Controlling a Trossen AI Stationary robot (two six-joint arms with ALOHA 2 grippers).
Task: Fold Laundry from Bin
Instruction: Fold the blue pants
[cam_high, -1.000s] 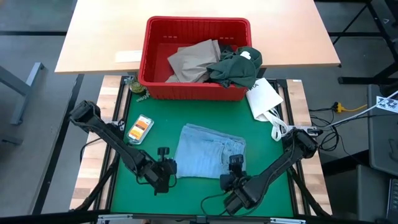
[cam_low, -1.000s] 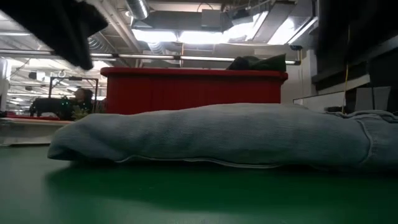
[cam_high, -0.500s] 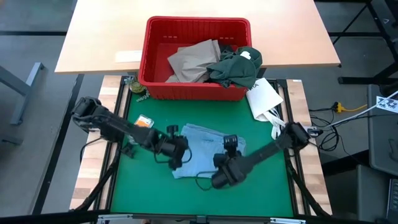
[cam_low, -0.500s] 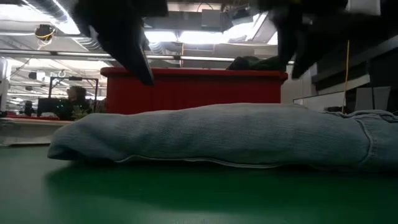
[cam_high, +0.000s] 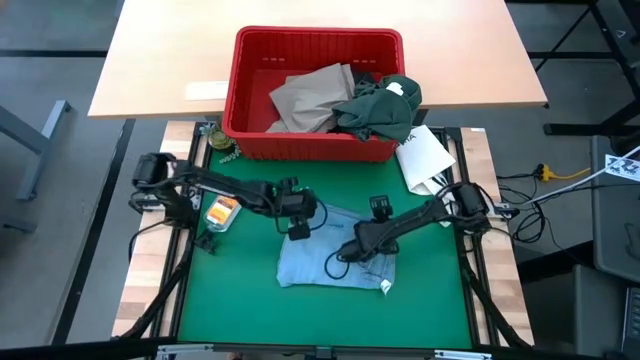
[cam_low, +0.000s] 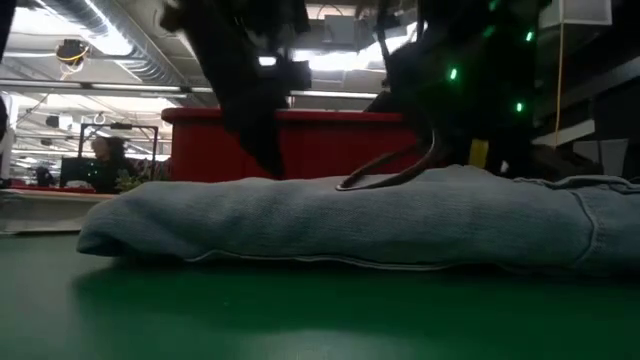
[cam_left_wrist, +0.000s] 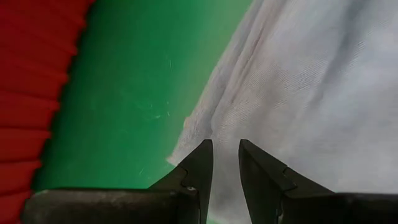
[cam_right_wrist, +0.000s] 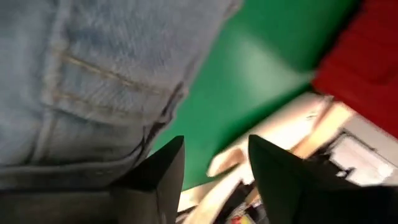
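Observation:
Folded light blue denim jeans (cam_high: 335, 262) lie flat on the green mat (cam_high: 240, 290), seen from the side in the low view as a long mound (cam_low: 350, 215). My left gripper (cam_left_wrist: 225, 146) hangs just over the jeans' far left corner (cam_left_wrist: 205, 118), fingers slightly apart with nothing between them. My right gripper (cam_right_wrist: 211, 155) stands open by the jeans' far right edge (cam_right_wrist: 106, 81), over the mat. Beyond the mat stands the red bin (cam_high: 250, 100) with a tan garment (cam_high: 310, 95) and a dark green garment (cam_high: 380, 110), which hangs over the rim.
An orange and white packet (cam_high: 222, 210) lies on the mat's left side. A white bag (cam_high: 425, 158) lies right of the bin. A dark cable (cam_low: 385, 175) from the right arm loops over the jeans. The wooden table edges flank the mat.
Both grippers have swept from the table's near edge toward the far edge, across the jeans, and have sunk toward the cloth. The left one has also gone right, the right one has tipped further down. The jeans lie as before.

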